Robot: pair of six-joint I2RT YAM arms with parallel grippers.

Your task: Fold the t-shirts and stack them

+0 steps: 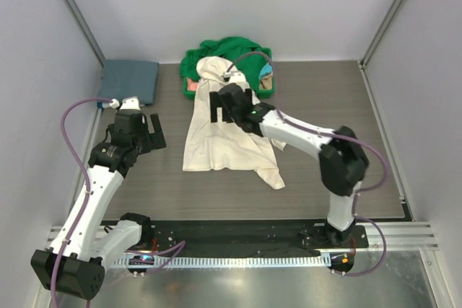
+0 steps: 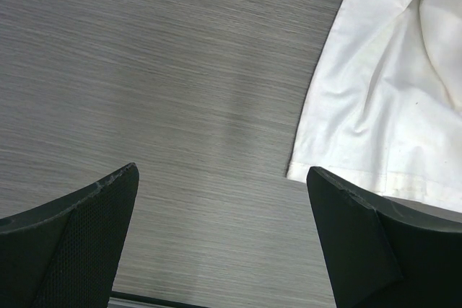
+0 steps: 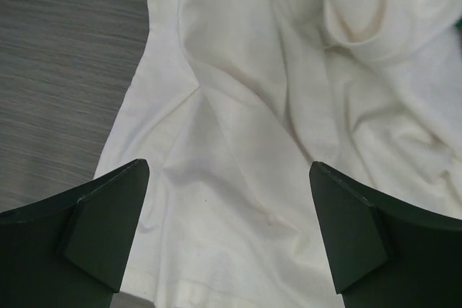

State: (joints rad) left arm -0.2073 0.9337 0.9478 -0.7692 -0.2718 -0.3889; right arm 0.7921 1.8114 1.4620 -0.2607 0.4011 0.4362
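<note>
Cream shirt (image 1: pixel 224 138): mid-table, far end on tray (image 1: pixel 189 91); prob. spread for folding. Blue shirt (image 1: pixel 130 81): folded far left, likely stack base. R gripper (image 3: pixel 231 178): agape over cream. L gripper (image 2: pixel 224 178): agape, left of hem.

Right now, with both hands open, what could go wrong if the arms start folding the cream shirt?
The far end of the cream shirt lies over the tray on the green shirt; pulling may drag those along.
The cloth under the right hand is creased, so a pinch may catch several layers.
The left hand hangs over bare table beside the hem corner and could close on nothing.
</note>
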